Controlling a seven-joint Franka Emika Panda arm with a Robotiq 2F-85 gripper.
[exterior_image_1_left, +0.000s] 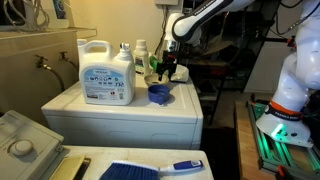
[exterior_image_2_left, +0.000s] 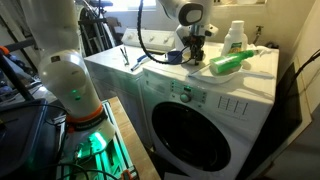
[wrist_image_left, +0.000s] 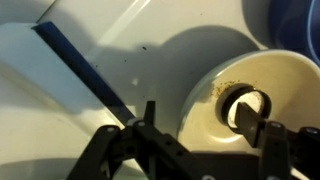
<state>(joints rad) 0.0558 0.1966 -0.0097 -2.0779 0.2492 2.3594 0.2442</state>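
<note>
Jug on washer top, bottles behind jug, cup beside jug, tool near cup

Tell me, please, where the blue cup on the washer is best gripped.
Probably by its rim, from straight above: the blue cup seems to stand upright, mouth up, on the washer top, so its thin wall can be pinched.

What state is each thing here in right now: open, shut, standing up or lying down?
gripper: jaws apart, gripping nothing.
detergent jug: upright on the washer top.
blue cup: standing, mouth up.
green bottle: lying on its side.
white bottle: upright, white cap on.
washer door: shut.
brush: lying flat.
</note>
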